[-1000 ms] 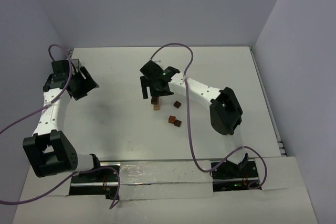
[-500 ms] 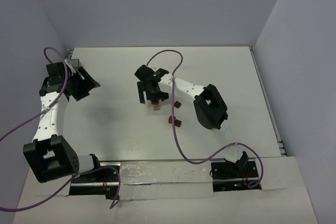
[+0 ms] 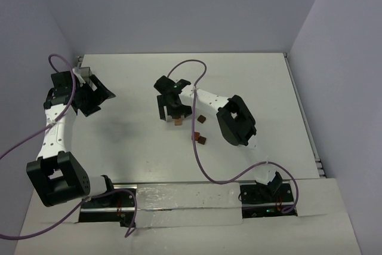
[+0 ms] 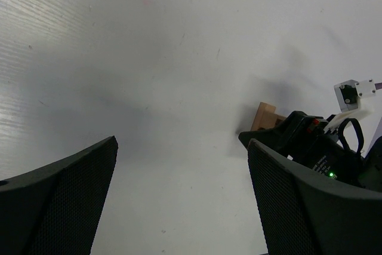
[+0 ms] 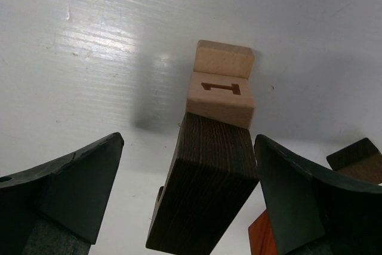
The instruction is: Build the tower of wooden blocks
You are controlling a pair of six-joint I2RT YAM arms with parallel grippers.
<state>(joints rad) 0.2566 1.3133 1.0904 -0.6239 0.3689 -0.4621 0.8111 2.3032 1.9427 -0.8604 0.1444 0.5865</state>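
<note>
From above, the wood block tower [image 3: 178, 121] is only a small tan-and-brown stub near the middle of the white table [image 3: 131, 147], partly under the right gripper [image 3: 174, 113]. The right wrist camera shows it close up. Nearest the lens is a dark brown block [image 5: 209, 183] with fine straight grain, below it a pale tan cube [image 5: 219, 97] with a burnt-in mark like a "1", and beyond that another tan piece [image 5: 225, 58].

That gripper's fingers are spread wide, one on each side of the tower. The one on the picture's left stands clear. The other sits close to the dark block's edge, and contact there cannot be told. Nothing is pinched.

Only the overhead view gives the arms' poses. The right arm runs from its base at the near edge, bends at the elbow and reaches left to the centre, wrist pointing down. The left arm stretches along the table's left side, with the left gripper [image 3: 95, 101] near the far left corner, well apart from the tower. Its wrist view shows black mesh-textured fingers [image 4: 59, 207] released and wide, with bare table between them.

A pair of loose dark cubes [image 3: 202, 118] and a reddish block [image 3: 199, 138] lie just right of the tower.
</note>
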